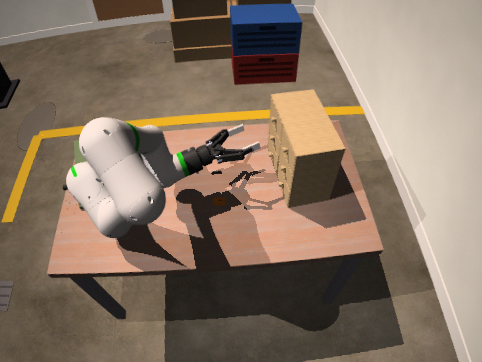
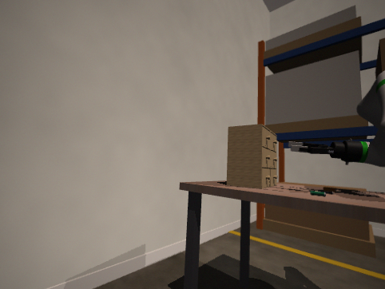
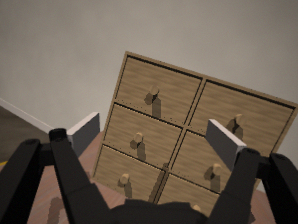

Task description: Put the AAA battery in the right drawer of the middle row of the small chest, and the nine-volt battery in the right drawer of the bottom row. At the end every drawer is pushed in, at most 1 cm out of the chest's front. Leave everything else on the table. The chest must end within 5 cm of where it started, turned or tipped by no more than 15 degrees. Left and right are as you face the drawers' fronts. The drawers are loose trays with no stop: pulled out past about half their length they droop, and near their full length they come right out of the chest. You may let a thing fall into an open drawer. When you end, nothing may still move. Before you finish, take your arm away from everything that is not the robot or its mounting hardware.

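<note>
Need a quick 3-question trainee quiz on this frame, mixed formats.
1. True or false: the gripper is shut on a battery.
2. Multiple choice: the drawers of the small chest in the wrist view are A) all pushed in, B) one pulled half out, C) one lying on the table.
3. Fill in: the gripper is level with the chest's ____ row of drawers in the exterior view.

Key: 1. False, it is open and holds nothing. 2. A. 3. Top.
</note>
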Controlling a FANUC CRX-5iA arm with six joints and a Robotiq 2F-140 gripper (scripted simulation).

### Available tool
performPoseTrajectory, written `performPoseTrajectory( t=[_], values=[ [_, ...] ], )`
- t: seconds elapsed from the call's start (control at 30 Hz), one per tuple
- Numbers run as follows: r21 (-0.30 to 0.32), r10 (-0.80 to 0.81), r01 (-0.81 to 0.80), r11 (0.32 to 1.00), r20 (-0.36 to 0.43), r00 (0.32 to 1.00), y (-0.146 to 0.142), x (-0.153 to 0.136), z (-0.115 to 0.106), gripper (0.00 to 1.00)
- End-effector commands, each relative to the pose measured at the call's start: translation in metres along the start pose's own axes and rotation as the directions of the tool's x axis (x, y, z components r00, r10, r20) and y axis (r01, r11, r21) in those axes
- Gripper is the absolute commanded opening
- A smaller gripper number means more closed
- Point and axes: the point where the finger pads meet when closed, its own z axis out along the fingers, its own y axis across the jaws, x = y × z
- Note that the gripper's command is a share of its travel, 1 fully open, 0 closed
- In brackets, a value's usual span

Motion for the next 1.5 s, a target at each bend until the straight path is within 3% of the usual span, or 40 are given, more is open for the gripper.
performPoseTrajectory(
  t=[0.0, 0.2, 0.27, 0.3, 0.37, 0.4, 0.47, 0.5, 0.6, 0.63, 0.7, 0.73, 0.83, 0.87, 0.93, 0.97, 1.13, 1.17, 1.2, 1.23, 1.33, 1.37, 1.43, 1.47],
  values=[
    [-0.045, 0.038, -0.036, 0.998, 0.044, 0.998, 0.005, 0.004, -0.002, 1.0],
    [-0.124, 0.125, -0.112, 0.986, 0.103, 0.987, 0.011, 0.012, -0.01, 1.0],
    [-0.124, 0.125, -0.112, 0.986, 0.103, 0.987, 0.011, 0.012, -0.01, 1.0],
    [-0.16, 0.159, -0.138, 0.977, 0.126, 0.979, 0.015, 0.015, -0.013, 1.0],
    [-0.16, 0.159, -0.138, 0.977, 0.126, 0.979, 0.015, 0.015, -0.013, 1.0],
    [-0.193, 0.2, -0.17, 0.966, 0.148, 0.969, 0.017, 0.019, -0.016, 1.0],
    [-0.193, 0.2, -0.17, 0.966, 0.148, 0.969, 0.017, 0.019, -0.016, 1.0],
    [-0.236, 0.242, -0.199, 0.951, 0.171, 0.955, 0.022, 0.023, -0.02, 1.0],
    [-0.236, 0.242, -0.199, 0.951, 0.171, 0.955, 0.022, 0.023, -0.02, 1.0],
    [-0.279, 0.289, -0.23, 0.932, 0.193, 0.938, 0.025, 0.027, -0.024, 1.0],
    [-0.279, 0.289, -0.23, 0.932, 0.193, 0.938, 0.025, 0.027, -0.024, 1.0],
    [-0.324, 0.343, -0.264, 0.908, 0.215, 0.914, 0.027, 0.032, -0.028, 1.0],
    [-0.324, 0.343, -0.264, 0.908, 0.215, 0.914, 0.027, 0.032, -0.028, 1.0],
    [-0.368, 0.401, -0.301, 0.88, 0.236, 0.885, 0.028, 0.038, -0.032, 1.0],
    [-0.368, 0.401, -0.301, 0.88, 0.236, 0.885, 0.028, 0.038, -0.032, 1.0],
    [-0.423, 0.46, -0.33, 0.844, 0.254, 0.851, 0.032, 0.043, -0.037, 1.0],
    [-0.423, 0.46, -0.33, 0.844, 0.254, 0.851, 0.032, 0.043, -0.037, 1.0],
    [-0.479, 0.518, -0.353, 0.803, 0.271, 0.811, 0.037, 0.049, -0.042, 1.0],
    [-0.479, 0.518, -0.353, 0.803, 0.271, 0.811, 0.037, 0.049, -0.042, 1.0],
    [-0.548, 0.583, -0.372, 0.749, 0.28, 0.763, 0.045, 0.055, -0.048, 1.0],
    [-0.548, 0.583, -0.372, 0.749, 0.28, 0.763, 0.045, 0.055, -0.048, 1.0],
    [-0.616, 0.651, -0.387, 0.686, 0.282, 0.704, 0.052, 0.062, -0.055, 1.0],
    [-0.616, 0.651, -0.387, 0.686, 0.282, 0.704, 0.052, 0.062, -0.055, 1.0],
    [-0.687, 0.721, -0.394, 0.611, 0.277, 0.635, 0.059, 0.07, -0.062, 1.0]
  ],
)
